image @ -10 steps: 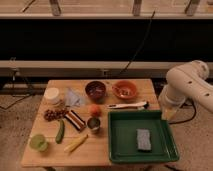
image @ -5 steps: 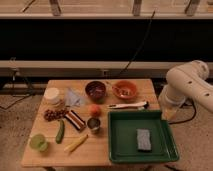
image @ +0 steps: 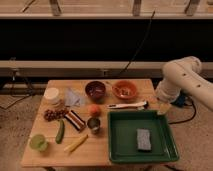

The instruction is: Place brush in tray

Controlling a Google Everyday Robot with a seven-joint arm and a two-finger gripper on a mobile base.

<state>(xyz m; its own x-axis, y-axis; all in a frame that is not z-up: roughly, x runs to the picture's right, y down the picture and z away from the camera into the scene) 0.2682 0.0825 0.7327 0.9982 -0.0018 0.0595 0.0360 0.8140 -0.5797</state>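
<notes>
The brush (image: 127, 105), a slim white-handled tool with a dark tip at its right end, lies flat on the wooden table (image: 55, 155) just behind the tray's far rim. The dark green tray (image: 120, 145) sits at the table's front right and holds a grey sponge block (image: 144, 139). My gripper (image: 163, 108) hangs at the end of the white arm (image: 185, 80), off the table's right edge, a little right of the brush's dark tip and above the tray's far right corner.
A dark brown bowl (image: 95, 90) and an orange bowl (image: 124, 90) stand behind the brush. A white cup (image: 51, 95), blue cloth (image: 74, 98), grapes (image: 51, 114), orange fruit (image: 94, 110), metal cup (image: 93, 124), cucumber (image: 60, 131), yellow stick (image: 76, 143) and green apple (image: 38, 143) fill the left half.
</notes>
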